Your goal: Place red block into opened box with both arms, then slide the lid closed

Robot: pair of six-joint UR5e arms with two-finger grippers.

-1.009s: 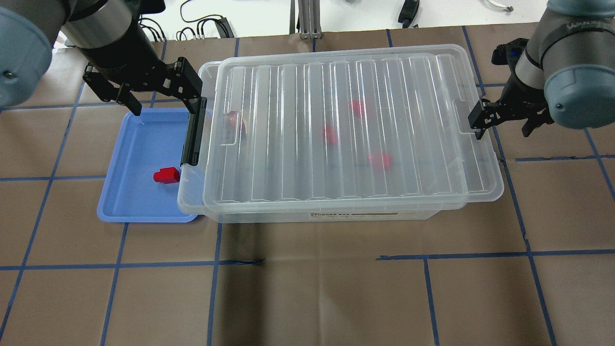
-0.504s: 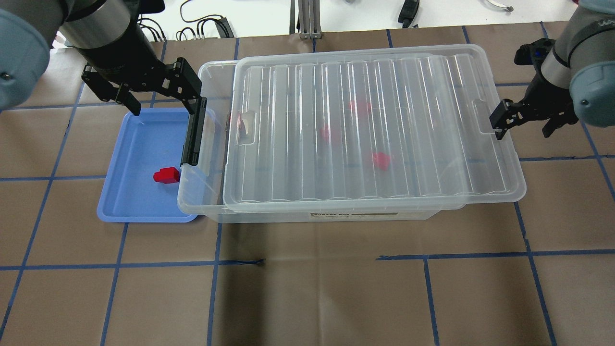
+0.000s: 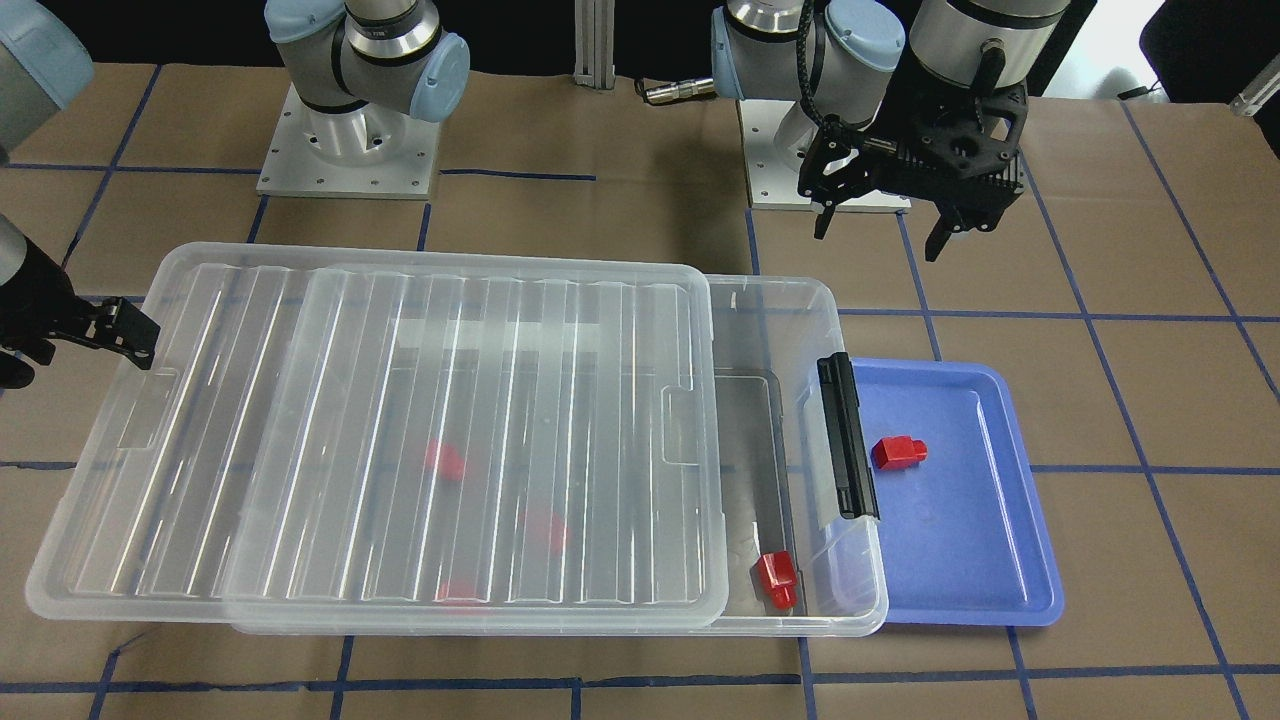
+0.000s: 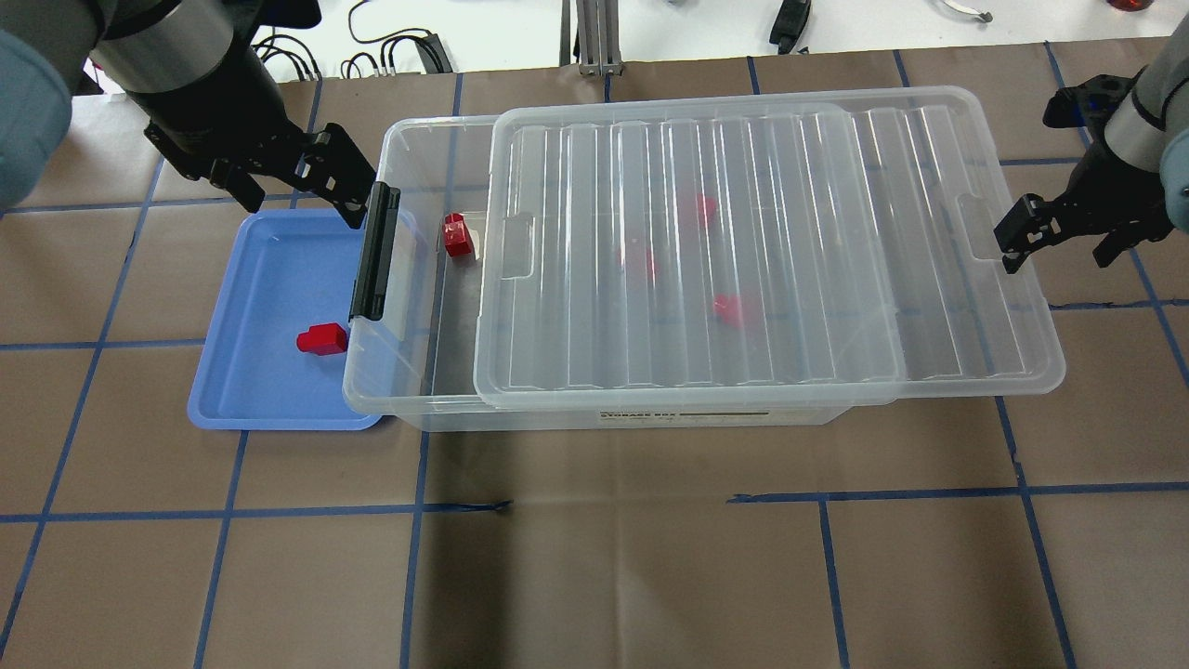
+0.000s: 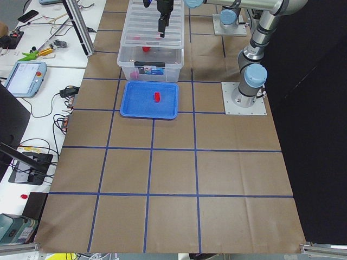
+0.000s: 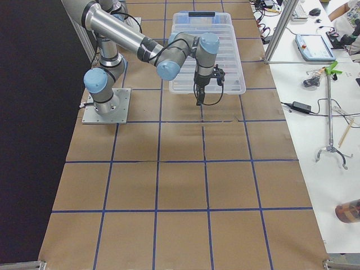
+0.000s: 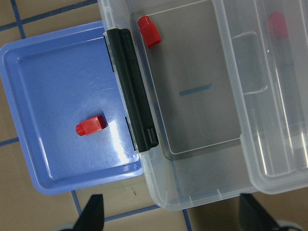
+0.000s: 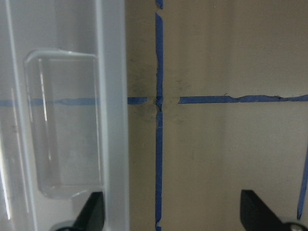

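A red block (image 4: 321,339) lies alone in the blue tray (image 4: 241,390), also seen in the left wrist view (image 7: 90,126). The clear box (image 4: 409,372) stands right of the tray, black latch bar (image 4: 372,253) on that short side. Its ribbed lid (image 4: 762,232) lies shifted toward the robot's right, overhanging that end and leaving the latch end uncovered. My left gripper (image 4: 302,204) hangs open and empty above the tray's back edge, near the latch. My right gripper (image 4: 1057,255) is open at the lid's overhanging end, one finger at the notch tab (image 8: 62,125).
Another red block (image 4: 456,234) sits in the uncovered part of the box, and several more show blurred under the lid (image 3: 400,400). Brown paper with blue tape lines covers the table. Arm bases (image 3: 345,150) stand behind the box.
The lid has slid toward the robot's right along with my right gripper, uncovering the box's latch end and one red block. My left gripper has drawn slightly back from the latch.
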